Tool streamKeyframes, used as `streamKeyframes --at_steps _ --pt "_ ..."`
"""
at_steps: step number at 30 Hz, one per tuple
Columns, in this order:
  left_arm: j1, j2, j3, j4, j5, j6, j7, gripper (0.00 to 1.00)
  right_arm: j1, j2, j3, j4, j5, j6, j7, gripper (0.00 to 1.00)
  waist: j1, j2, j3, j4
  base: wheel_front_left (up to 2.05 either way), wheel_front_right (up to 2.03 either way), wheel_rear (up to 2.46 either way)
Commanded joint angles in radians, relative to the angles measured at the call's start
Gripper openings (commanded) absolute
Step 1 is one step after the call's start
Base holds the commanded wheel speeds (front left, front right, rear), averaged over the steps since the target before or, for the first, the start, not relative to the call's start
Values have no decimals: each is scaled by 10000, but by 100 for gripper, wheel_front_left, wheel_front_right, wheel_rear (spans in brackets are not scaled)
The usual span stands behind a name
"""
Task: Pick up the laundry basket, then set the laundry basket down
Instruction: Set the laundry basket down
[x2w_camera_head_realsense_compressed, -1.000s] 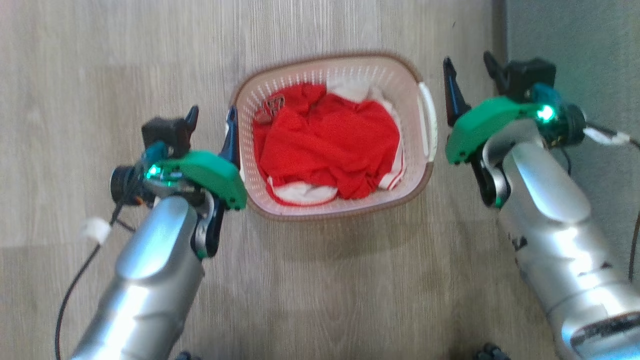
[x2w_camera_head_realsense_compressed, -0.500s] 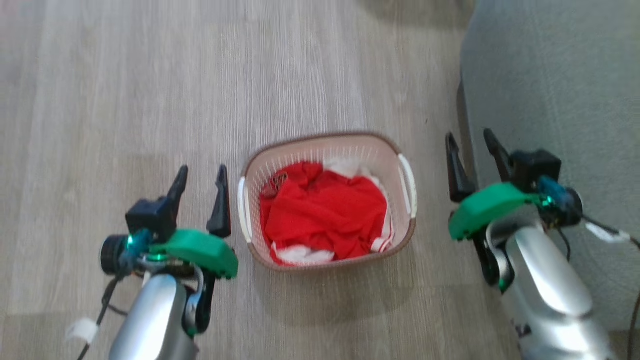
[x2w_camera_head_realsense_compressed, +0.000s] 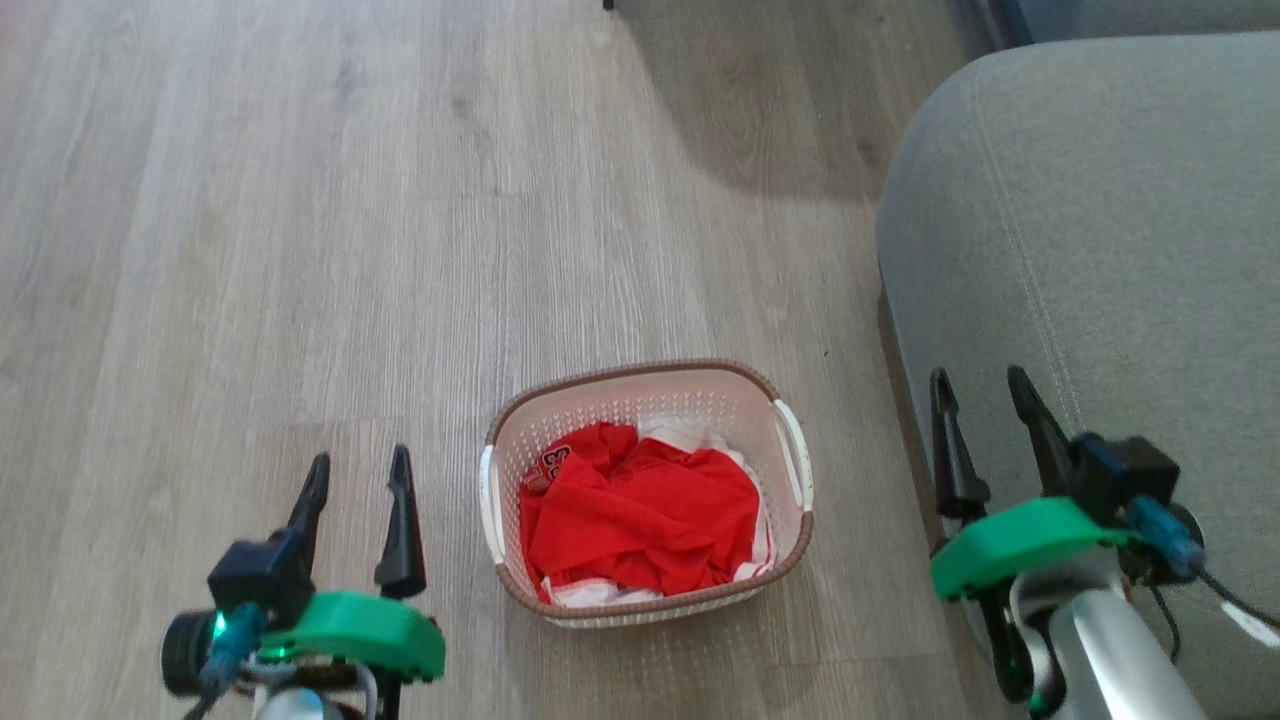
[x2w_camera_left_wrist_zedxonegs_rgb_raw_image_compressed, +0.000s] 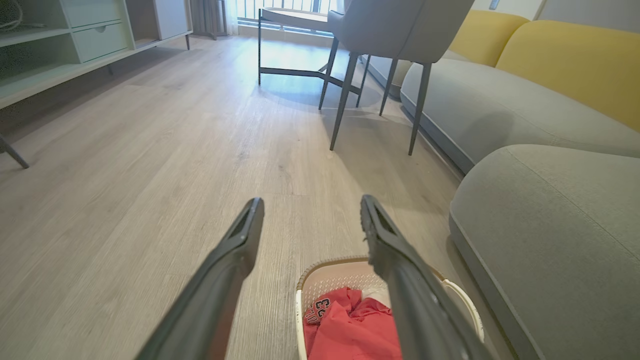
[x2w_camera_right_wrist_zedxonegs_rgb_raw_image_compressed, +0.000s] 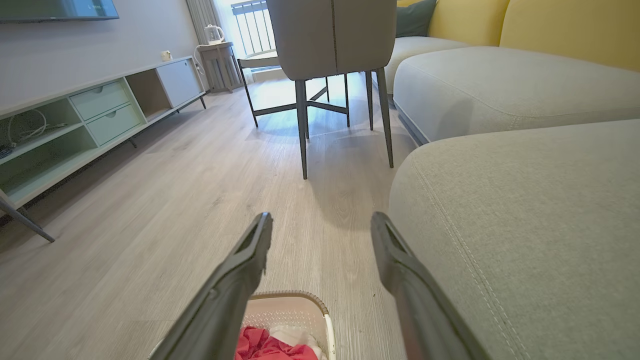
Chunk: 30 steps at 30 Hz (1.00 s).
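Note:
The laundry basket (x2w_camera_head_realsense_compressed: 655, 398) stands on the wood floor, cream-white and perforated with a brown rim, holding red and white clothes (x2w_camera_head_realsense_compressed: 640, 520). Its white side handles (x2w_camera_head_realsense_compressed: 792, 455) are free. My left gripper (x2w_camera_head_realsense_compressed: 358, 475) hangs open to the basket's left, well clear of it. Over the sofa edge, right of the basket, my right gripper (x2w_camera_head_realsense_compressed: 980, 395) is open too. The left wrist view looks past its open fingers (x2w_camera_left_wrist_zedxonegs_rgb_raw_image_compressed: 240, 250) at the basket (x2w_camera_left_wrist_zedxonegs_rgb_raw_image_compressed: 345, 275) below. The right wrist view catches the basket's far rim (x2w_camera_right_wrist_zedxonegs_rgb_raw_image_compressed: 292, 296) at the bottom.
A grey sofa cushion (x2w_camera_head_realsense_compressed: 1090, 230) fills the right side, close to the basket. Farther off stand a grey chair on dark legs (x2w_camera_left_wrist_zedxonegs_rgb_raw_image_compressed: 380, 60), yellow cushions (x2w_camera_left_wrist_zedxonegs_rgb_raw_image_compressed: 565, 55) and a low media cabinet (x2w_camera_right_wrist_zedxonegs_rgb_raw_image_compressed: 75, 130) along the left wall.
The head camera has risen and tilted, so the basket looks smaller and lower in view. Both grippers have drawn away from the basket's handles and lifted; the basket stays on the floor.

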Motion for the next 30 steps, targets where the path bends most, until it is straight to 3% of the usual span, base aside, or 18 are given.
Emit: streamKeyframes --at_steps 1,11,30 --pt "-64 21 391 -460 27 141 -51 100 42 74 135 -479 -87 -15 -88 100 2 1 -151 -13 0 0 0" --pt "906 18 545 -1123 70 361 -51 100 1047 74 -22 -1108 -184 -15 -88 100 2 1 -648 10 0 0 0" --pt "1230 17 549 -1023 274 271 -51 100 1399 74 2 -1124 -237 -15 -88 100 2 1 -1070 -18 0 0 0"
